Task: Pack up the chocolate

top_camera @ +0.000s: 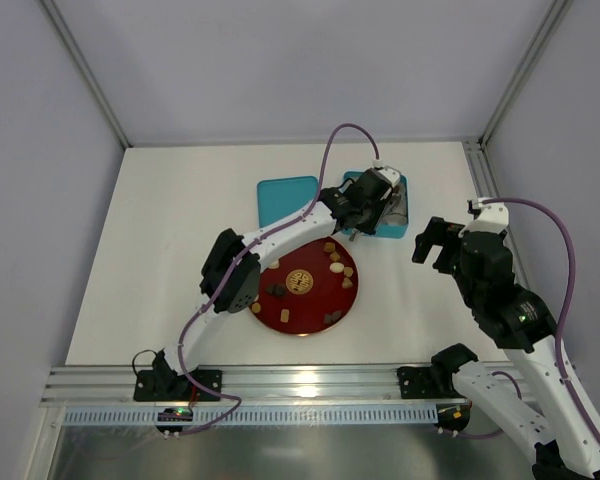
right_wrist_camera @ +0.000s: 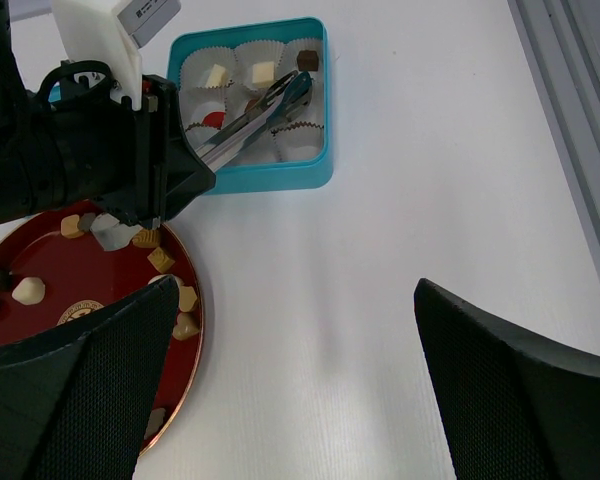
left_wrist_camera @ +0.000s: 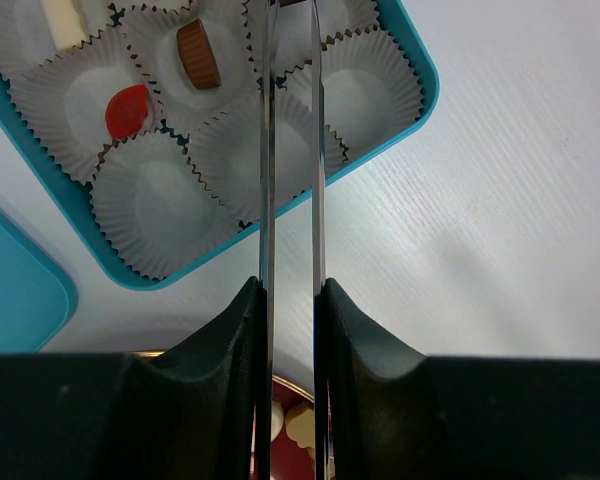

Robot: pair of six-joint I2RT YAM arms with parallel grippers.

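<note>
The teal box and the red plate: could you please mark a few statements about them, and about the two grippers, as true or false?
1. The left gripper grips shiny metal tongs that reach over the square teal box. True.
2. The right gripper is shut on a chocolate. False: it is open and empty.
3. Every white crinkled paper cup in the box is filled. False: several paper cups are empty.
4. Small chocolate pieces lie on the round red plate. True.
5. The flat teal lid covers the box. False: the lid lies beside the box.
</note>
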